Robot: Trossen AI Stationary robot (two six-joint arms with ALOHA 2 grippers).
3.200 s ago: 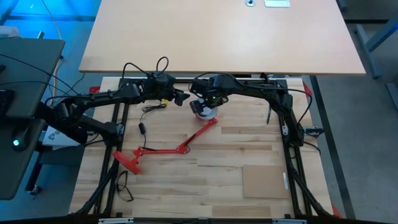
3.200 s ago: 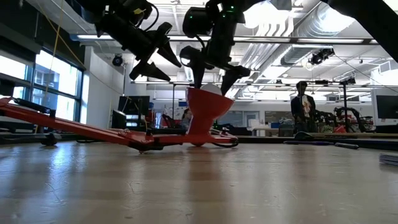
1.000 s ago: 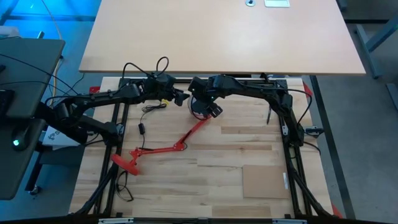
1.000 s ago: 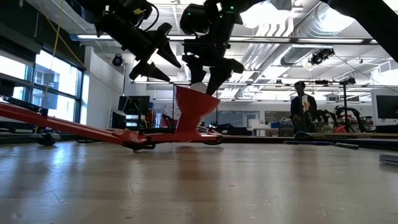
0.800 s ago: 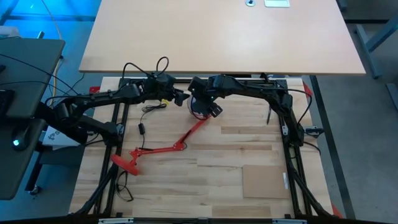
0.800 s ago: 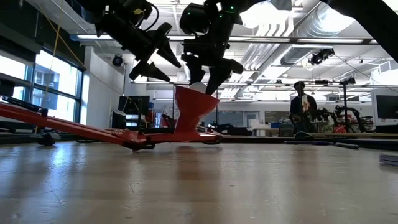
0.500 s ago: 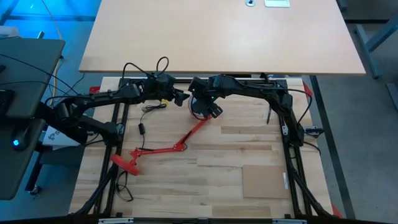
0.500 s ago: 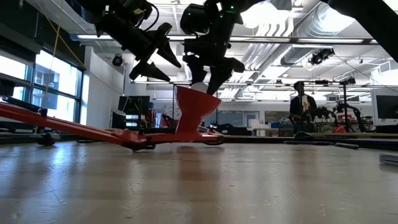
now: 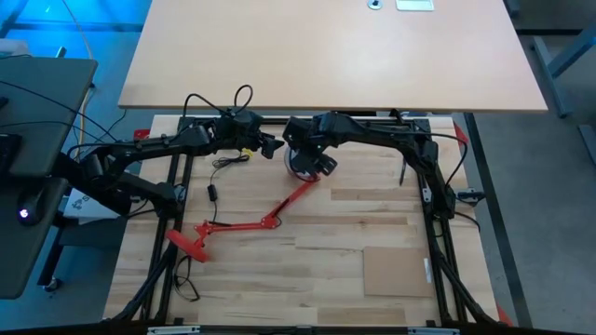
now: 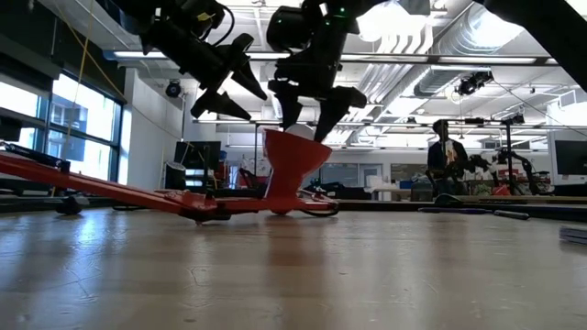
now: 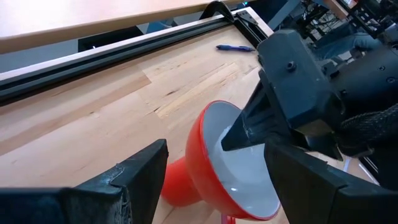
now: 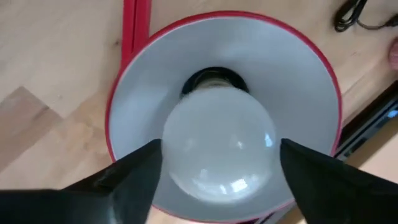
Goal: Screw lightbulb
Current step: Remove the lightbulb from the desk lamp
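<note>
The red lamp's flat base is lying on the wooden table toward its near-left part, and the jointed red arm is running from it up toward the middle of the table's far side. There the red lamp shade is resting with its mouth turned upward, white inside. The lightbulb is sitting in the middle of that shade, its screw base down in the dark socket. The right gripper is hanging right over the shade, its fingers spread on either side of the bulb and standing clear of the glass, so it is released and grasping nothing. Just beside it on the left, the left gripper is hovering above the table with its fingers parted wide, also grasping nothing, pointing at the shade. Beyond the table, in the room behind, a person is standing among equipment.
</note>
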